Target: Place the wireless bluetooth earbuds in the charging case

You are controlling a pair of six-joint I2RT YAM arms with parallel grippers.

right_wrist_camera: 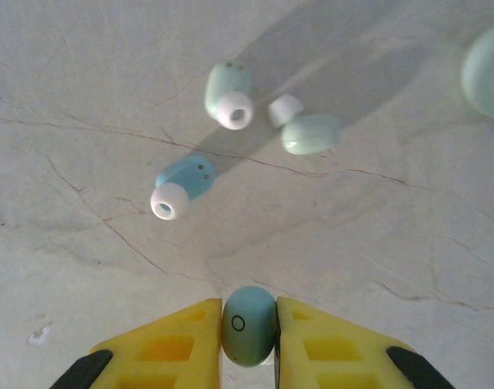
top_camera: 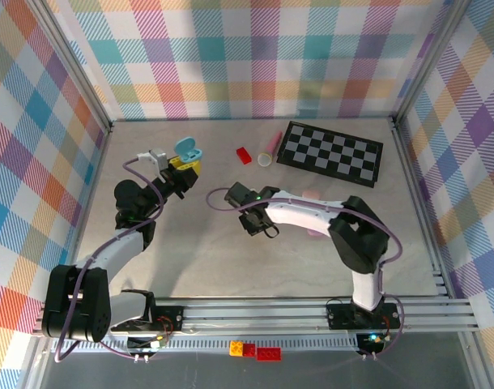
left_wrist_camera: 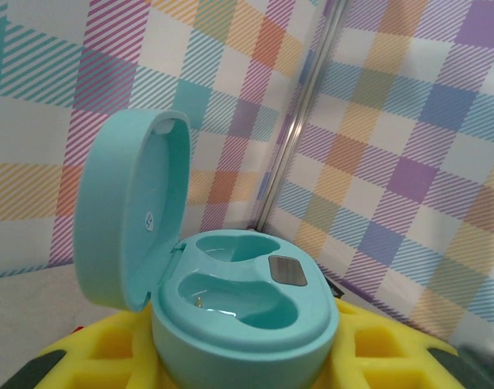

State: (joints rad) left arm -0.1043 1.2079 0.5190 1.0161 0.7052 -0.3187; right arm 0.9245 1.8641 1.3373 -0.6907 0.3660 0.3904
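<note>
Your right tool (right_wrist_camera: 249, 314) is clamped on a mint earbud (right_wrist_camera: 249, 334), long axis running along the fingers; the open charging case (top_camera: 188, 149) lies at ten o'clock from it in the top view, gripped by your left tool (top_camera: 180, 168), wells facing up; three loose buds (right_wrist_camera: 185, 185) lie on the surface (right_wrist_camera: 85, 267).

Lower centre, left wrist view: charging case (left_wrist_camera: 239, 324) showing smooth teal plastic, softly glossy; small plate (left_wrist_camera: 286, 270) in insert gleaming like metal. Upper centre, right wrist view: earbuds (right_wrist_camera: 231, 96) showing smooth pastel plastic shells, white tips looking matt. Bottom edge: right gripper fingers (right_wrist_camera: 174, 348) showing matt yellow plastic. Tabletop (right_wrist_camera: 376, 227) looking pale, matt, finely scratched. Frame post (left_wrist_camera: 300, 121) gleaming as brushed metal.
</note>
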